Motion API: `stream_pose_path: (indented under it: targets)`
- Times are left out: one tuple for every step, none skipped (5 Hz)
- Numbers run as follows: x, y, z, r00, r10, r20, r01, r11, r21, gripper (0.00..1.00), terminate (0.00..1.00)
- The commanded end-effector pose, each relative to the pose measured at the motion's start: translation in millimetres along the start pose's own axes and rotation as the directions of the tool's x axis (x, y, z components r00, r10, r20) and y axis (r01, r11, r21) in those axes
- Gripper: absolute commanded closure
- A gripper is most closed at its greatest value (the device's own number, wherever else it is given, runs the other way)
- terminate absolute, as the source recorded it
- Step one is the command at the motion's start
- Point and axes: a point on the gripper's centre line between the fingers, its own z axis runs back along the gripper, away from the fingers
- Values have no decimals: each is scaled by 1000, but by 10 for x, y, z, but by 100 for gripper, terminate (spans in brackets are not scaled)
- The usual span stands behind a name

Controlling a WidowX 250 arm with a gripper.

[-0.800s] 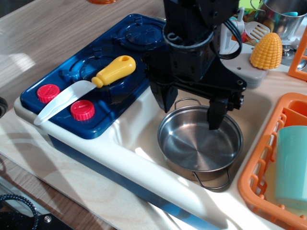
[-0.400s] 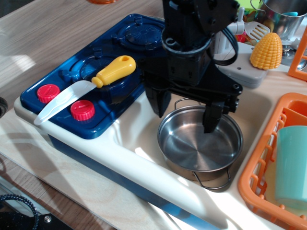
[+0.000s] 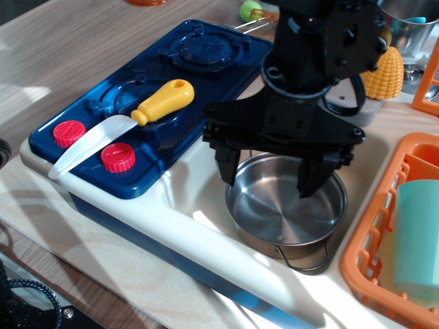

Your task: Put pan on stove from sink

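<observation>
The shiny steel pan (image 3: 285, 212) sits in the cream-white sink (image 3: 206, 199), one wire handle showing at its front. My black gripper (image 3: 269, 179) hangs open over the pan's far rim. The left finger (image 3: 226, 163) is just outside the rim on the left and the right finger (image 3: 310, 178) is over the inside of the pan. The dark blue stove (image 3: 147, 103) with two red knobs lies to the left. A toy knife (image 3: 130, 120) with a yellow handle rests across its near burner.
An orange dish rack (image 3: 384, 233) with a teal cup (image 3: 417, 236) stands right of the sink. A yellow toy corn (image 3: 387, 74) and a steel pot (image 3: 411, 27) are at the back right. The faucet is mostly hidden behind my arm.
My gripper has turned and shifted a little forward to the front over the pan, with the fingers spread wider. The pan has not moved.
</observation>
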Motion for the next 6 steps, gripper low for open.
stream_pose_path:
  targets:
    - [-40, 18, 8, 995, 88, 41, -88, 996, -12, 0, 0]
    - [-99, 97, -82, 990, 132, 56, -131, 991, -23, 0, 0]
    - [-154, 142, -228, 985, 163, 52, -160, 986, -45, 0, 0]
    - [-145, 176, -353, 986, 160, 42, -157, 985, -67, 0, 0]
    - [-132, 155, -507, 985, 167, 49, -163, 983, -81, 0, 0]
    - [-84, 117, -582, 985, 164, 47, -160, 983, -86, 100, 0]
